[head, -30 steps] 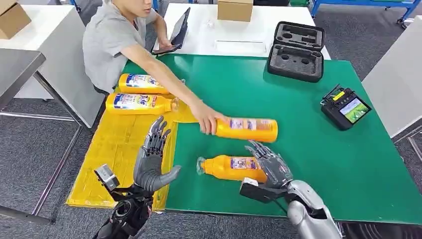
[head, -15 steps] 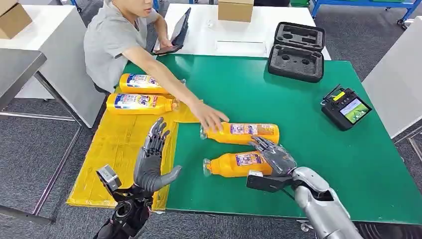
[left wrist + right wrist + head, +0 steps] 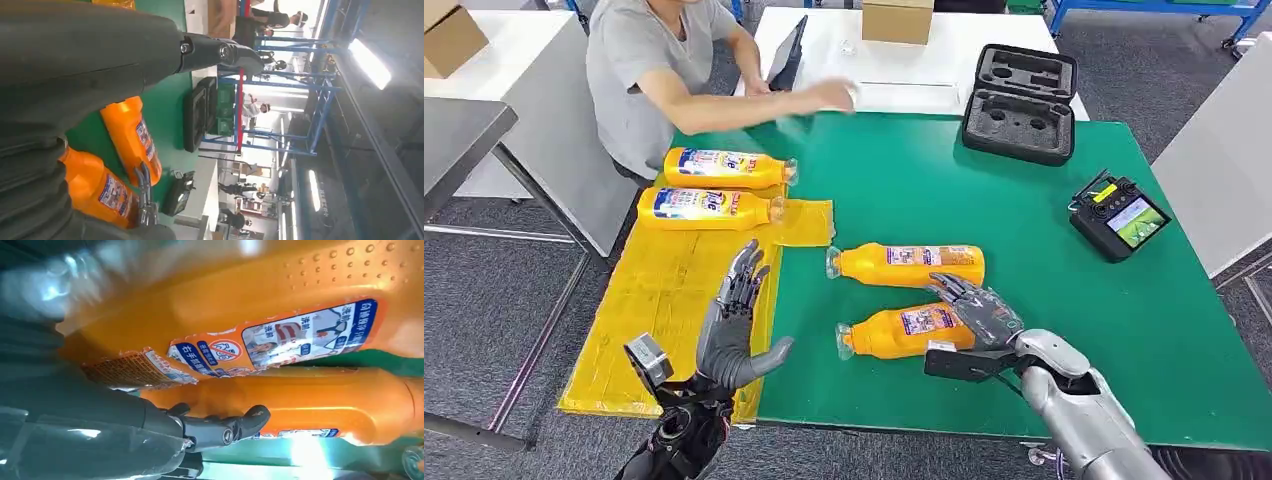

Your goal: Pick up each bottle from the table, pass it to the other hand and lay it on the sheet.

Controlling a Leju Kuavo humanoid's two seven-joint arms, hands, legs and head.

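Bottle (image 3: 894, 332) lying on green table (image 3: 1024, 210), near front edge, cap toward 9 o'clock. Right hand (image 3: 977, 312) draped over its base end, fingers spread, not yet clamped. Step in hand: first grasp; next move calls for closing fingers round body, lifting, carrying toward left hand (image 3: 734, 325), which waits open and upright over yellow sheet (image 3: 659, 290). Second bottle (image 3: 906, 264) just beside at 12 o'clock may get nudged. Two bottles (image 3: 709, 188) already on sheet. Person's arm (image 3: 754, 105) at far edge.
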